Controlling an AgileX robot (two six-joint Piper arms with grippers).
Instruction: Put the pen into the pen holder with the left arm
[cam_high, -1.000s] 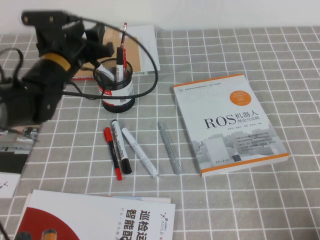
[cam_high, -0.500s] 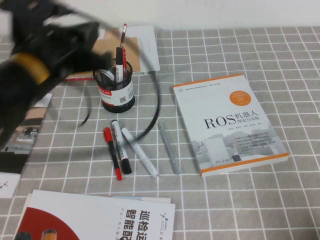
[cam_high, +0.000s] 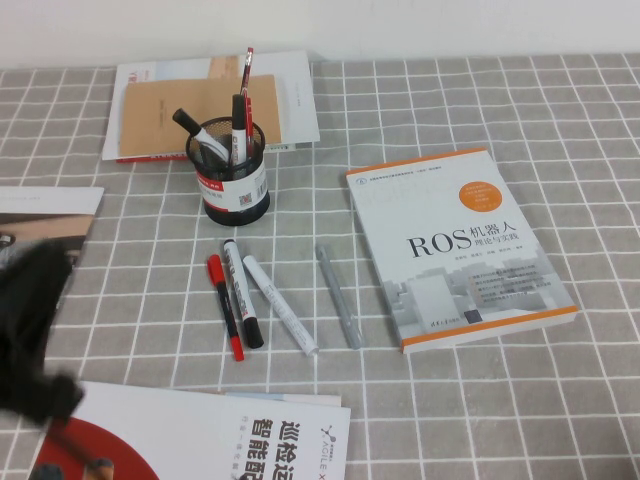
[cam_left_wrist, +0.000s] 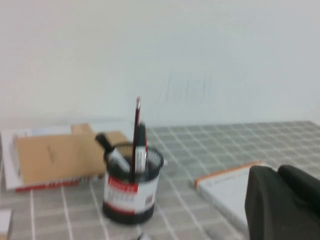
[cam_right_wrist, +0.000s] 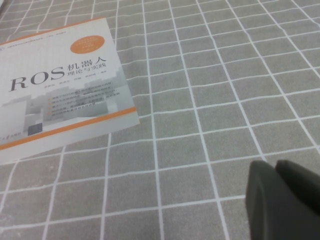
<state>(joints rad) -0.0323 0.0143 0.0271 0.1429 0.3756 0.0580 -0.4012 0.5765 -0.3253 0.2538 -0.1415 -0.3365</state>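
The pen (cam_high: 246, 72), a very thin red stick, stands upright in the pen holder (cam_high: 237, 185), a black mesh cup with a white and red label, beside two markers. Both also show in the left wrist view: the pen (cam_left_wrist: 137, 125) and the holder (cam_left_wrist: 131, 192). My left arm (cam_high: 30, 330) is a blurred black mass at the front left, far from the holder. My left gripper (cam_left_wrist: 276, 172) is shut and empty. My right gripper (cam_right_wrist: 274, 167) is shut and empty over bare tablecloth, out of the high view.
A short red pen (cam_high: 225, 305), two white markers (cam_high: 243, 292) (cam_high: 280, 305) and a grey pen (cam_high: 339, 296) lie in front of the holder. A ROS book (cam_high: 460, 245) lies to the right. Papers (cam_high: 190, 105) lie behind, magazines (cam_high: 200, 440) in front.
My left arm has pulled back from beside the holder to the front left of the table. The thin red pen stays standing in the holder.
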